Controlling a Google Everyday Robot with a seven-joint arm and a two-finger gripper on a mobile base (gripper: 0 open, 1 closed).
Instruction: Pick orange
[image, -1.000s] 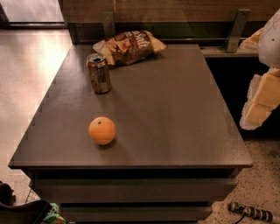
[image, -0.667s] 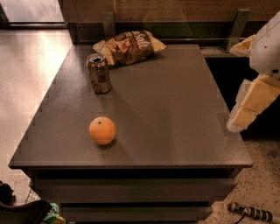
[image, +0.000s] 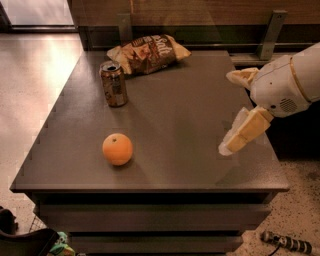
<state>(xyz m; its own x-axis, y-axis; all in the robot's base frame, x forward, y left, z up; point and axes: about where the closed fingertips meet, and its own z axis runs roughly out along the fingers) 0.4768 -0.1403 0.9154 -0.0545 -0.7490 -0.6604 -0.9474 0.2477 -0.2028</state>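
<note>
Further in over the table's (image: 185, 110) right edge, the spread gripper (image: 226, 113) risks nudging the round orange (image: 117, 149), rolling it off the front.

Indoor premises, consistent with an office break area. A plain dark grey table (image: 175, 115) stands on a polished hard floor (image: 30, 90), with a wood-panelled wall (image: 200, 12) behind. A soda can (image: 113, 83) and a chip bag (image: 150, 52) sit on top. The gripper (image: 227, 112), fingers spread, hangs over the table's right edge.
</note>
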